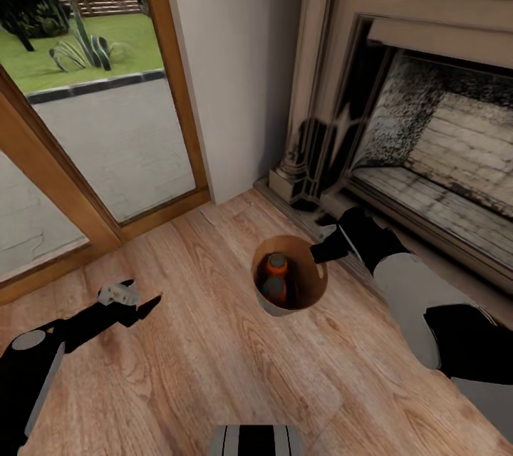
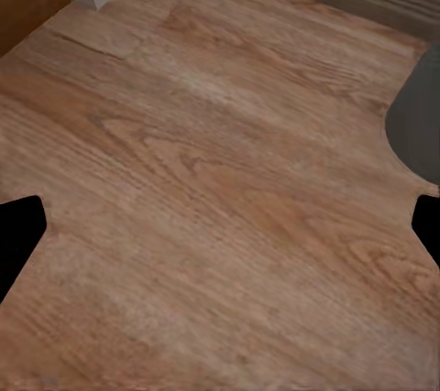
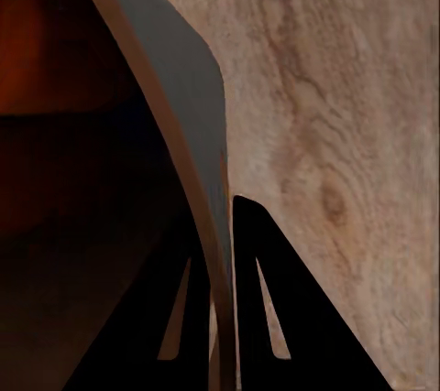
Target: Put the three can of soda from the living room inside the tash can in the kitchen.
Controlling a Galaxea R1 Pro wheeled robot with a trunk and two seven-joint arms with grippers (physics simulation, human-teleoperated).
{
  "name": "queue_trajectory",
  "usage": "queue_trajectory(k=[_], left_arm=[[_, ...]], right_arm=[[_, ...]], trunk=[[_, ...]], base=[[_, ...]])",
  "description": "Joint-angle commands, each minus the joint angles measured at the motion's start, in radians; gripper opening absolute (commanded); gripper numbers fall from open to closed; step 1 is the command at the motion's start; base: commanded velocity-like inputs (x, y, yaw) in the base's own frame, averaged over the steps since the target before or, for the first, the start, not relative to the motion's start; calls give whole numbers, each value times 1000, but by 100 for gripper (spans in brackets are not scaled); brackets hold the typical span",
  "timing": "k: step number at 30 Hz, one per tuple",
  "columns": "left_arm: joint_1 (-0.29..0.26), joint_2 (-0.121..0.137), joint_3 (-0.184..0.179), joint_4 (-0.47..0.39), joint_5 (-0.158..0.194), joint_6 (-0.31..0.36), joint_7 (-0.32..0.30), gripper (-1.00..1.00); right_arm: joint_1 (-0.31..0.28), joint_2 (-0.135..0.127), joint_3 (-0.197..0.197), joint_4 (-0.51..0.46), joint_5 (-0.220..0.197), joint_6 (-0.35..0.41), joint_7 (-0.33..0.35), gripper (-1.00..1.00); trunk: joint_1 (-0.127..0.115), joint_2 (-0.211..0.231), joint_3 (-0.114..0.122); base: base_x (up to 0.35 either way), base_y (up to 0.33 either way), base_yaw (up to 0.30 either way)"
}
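A copper-brown trash can with a greyish-tan outside holds two bright orange soda cans with dark tops. The floor is light wood with wavy grain. At twelve o'clock the wall is off-white; at two o'clock, the fireplace is tan with pale, soot-blackened brick. The door frame is honey-brown.

Even, flat daylight in the head view, brightest through the glass door; lawn and paving outside are clearly visible. Wood floor is evenly lit, with barely any cast shadows. The fireplace opening goes dark and smeary, its edges soft and stretched toward the frame corner. Both wrist views are soft; the bin inside is dim, reddish-black.
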Motion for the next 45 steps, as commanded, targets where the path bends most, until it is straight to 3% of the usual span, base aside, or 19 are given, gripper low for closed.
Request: queue_trajectory(k=[1, 4, 10, 24, 32, 45], left_arm=[[27, -16, 12, 4, 1, -30, 14, 100], [72, -51, 48, 37, 1, -103, 31, 100], [90, -64, 75, 113, 0, -175, 37, 100], [92, -68, 78, 124, 0, -183, 37, 100], [93, -76, 78, 124, -1, -183, 37, 100], [93, -76, 77, 125, -4, -183, 37, 100]], right_arm=[[-1, -9, -7, 10, -85, 21, 10, -100], [-1, -29, -7, 45, -85, 21, 10, -100], [-2, -41, -8, 104, -86, 21, 10, -100], [-2, -46, -7, 108, -88, 21, 12, -100], [-2, -51, -7, 104, -90, 21, 12, -100], [0, -50, -7, 100, -89, 21, 12, -100]], trunk=[[0, 0, 0], [0, 0, 0], [1, -1, -7], [7, -4, -62], [7, -4, -62], [13, -7, -112]], base=[[0, 0, 0], [0, 0, 0], [0, 0, 0], [0, 0, 0], [0, 0, 0], [0, 0, 0]])
